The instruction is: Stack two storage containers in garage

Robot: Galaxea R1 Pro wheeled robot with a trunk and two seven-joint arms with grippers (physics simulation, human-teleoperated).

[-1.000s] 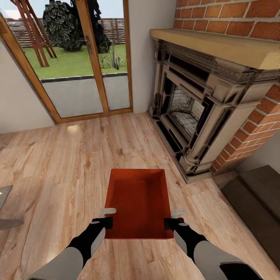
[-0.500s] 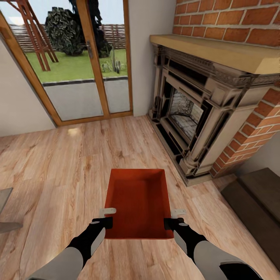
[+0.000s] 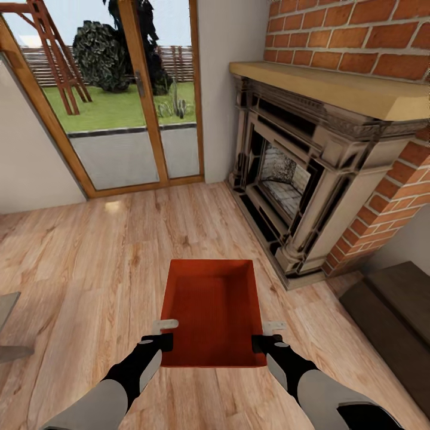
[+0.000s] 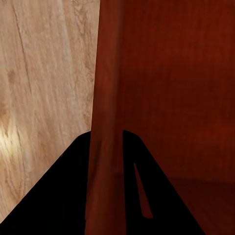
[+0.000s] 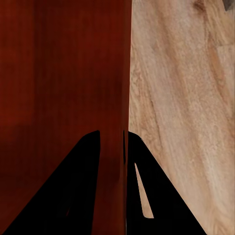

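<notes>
fireplace (image 3: 298, 179) nearer; tools' grip unchanged

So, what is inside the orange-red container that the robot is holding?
The storage container looks empty: only its bare orange-red bottom and walls show. Wood-plank flooring lies below it; the part beneath is covered.

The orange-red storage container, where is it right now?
In the head view the storage container sits low and centred, held between the left end effector and right end effector above the wood-plank floor, with the fireplace ahead to its right.

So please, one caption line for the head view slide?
Both grippers, left and right, hold an orange-red storage container above wood-plank flooring beside the brick fireplace.
</notes>
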